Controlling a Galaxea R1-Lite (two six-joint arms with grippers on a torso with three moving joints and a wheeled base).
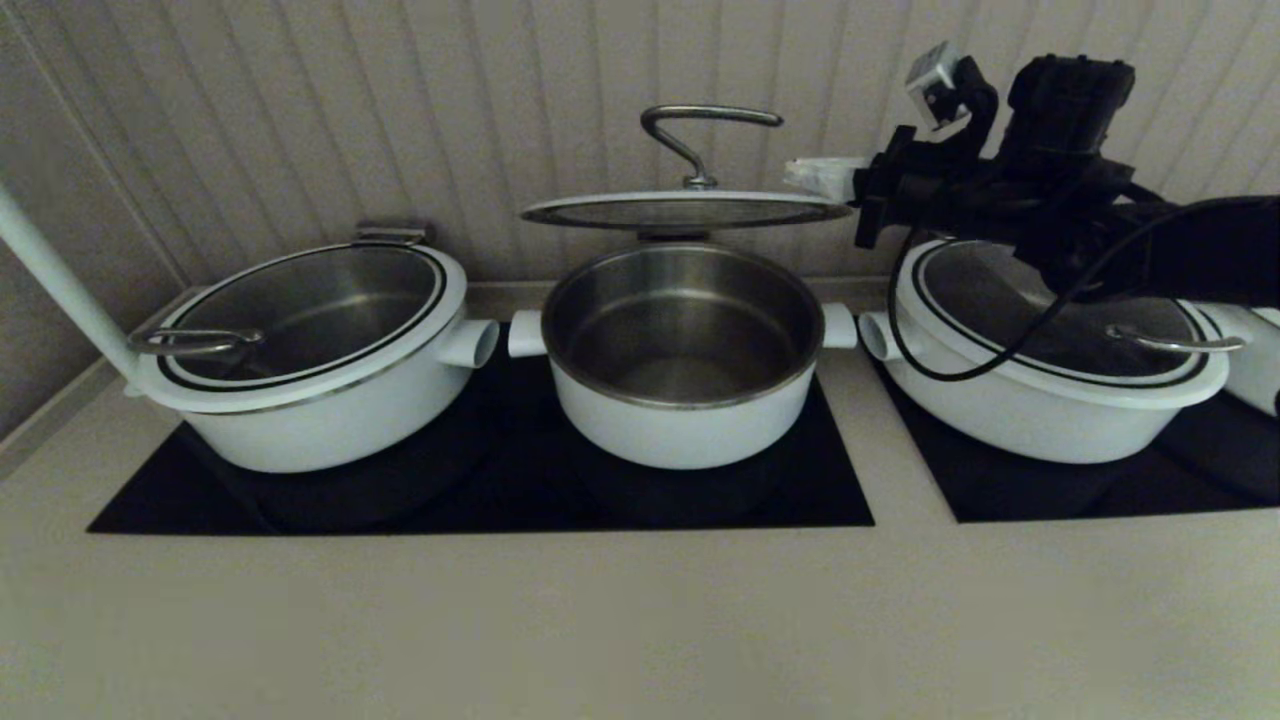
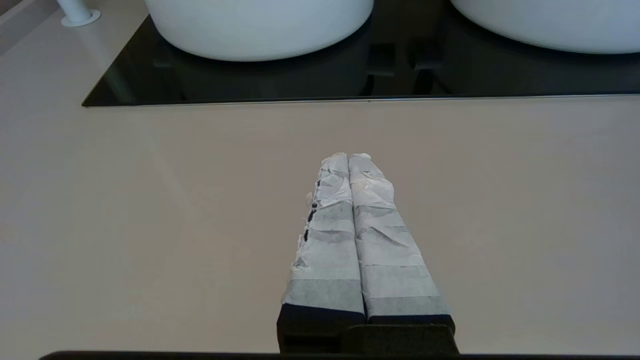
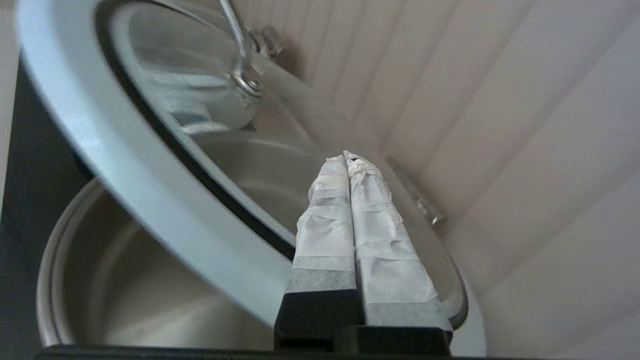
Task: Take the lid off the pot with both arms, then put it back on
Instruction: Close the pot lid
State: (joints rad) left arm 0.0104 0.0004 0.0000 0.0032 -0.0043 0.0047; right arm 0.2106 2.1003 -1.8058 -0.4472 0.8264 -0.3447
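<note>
The pot point(image 1: 685, 400) stands open on the black cooktop, its steel inside showing. The lid point(image 1: 685, 210) is tilted up above it, with its steel bar handle point(image 1: 700, 125) on top. My right gripper point(image 1: 815, 175) is shut at the lid's right edge, just above the rim, with nothing between its fingers. In the right wrist view the shut gripper point(image 3: 347, 157) lies across the lid's white rim point(image 3: 125, 145), with the pot point(image 3: 125, 290) beyond. My left gripper point(image 2: 348, 156) is shut and empty over the bare counter in front of the cooktop, outside the head view.
A wider white pot with its lid on point(image 1: 310, 340) stands to the left, and another point(image 1: 1050, 340) to the right under my right arm. A white pole point(image 1: 60, 280) rises at far left. A ribbed wall stands close behind. The counter front point(image 1: 600, 620) is bare.
</note>
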